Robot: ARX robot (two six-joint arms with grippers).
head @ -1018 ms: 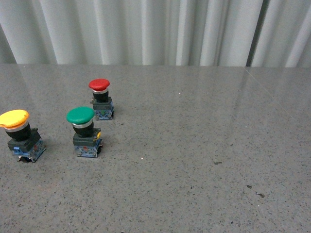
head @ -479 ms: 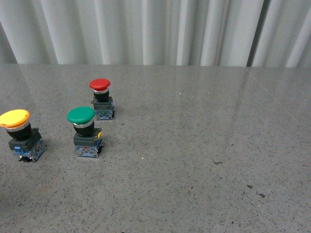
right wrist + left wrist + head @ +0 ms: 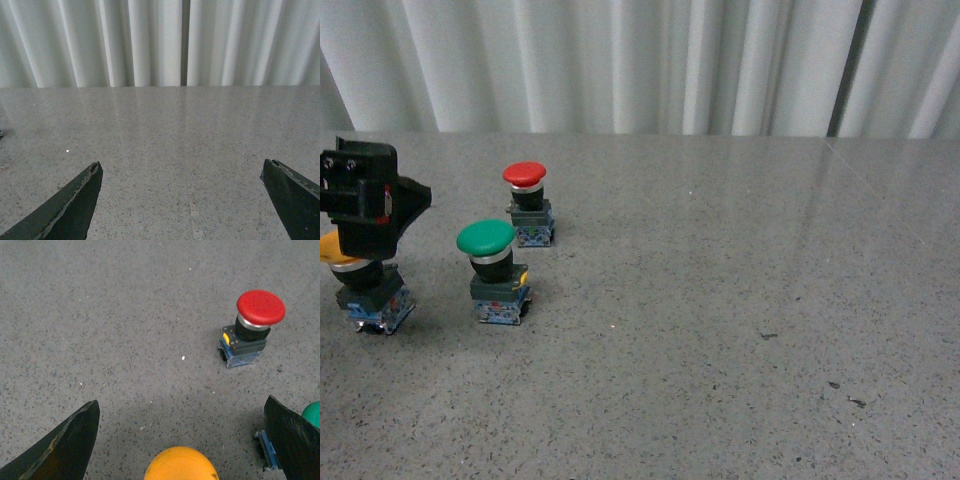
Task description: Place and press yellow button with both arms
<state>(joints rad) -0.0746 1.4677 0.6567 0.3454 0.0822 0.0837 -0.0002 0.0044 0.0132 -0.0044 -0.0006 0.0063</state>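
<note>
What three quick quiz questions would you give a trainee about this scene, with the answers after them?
1. True or false: the left gripper is open over the yellow button.
2. Which button stands farthest from the robot? A green button, B red button, C yellow button.
3. How many buttons stand on the table?
Key: 1 true; 2 B; 3 three.

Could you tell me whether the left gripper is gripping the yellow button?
No, the left gripper stands wide open, its fingers clear of the yellow button between them.
</note>
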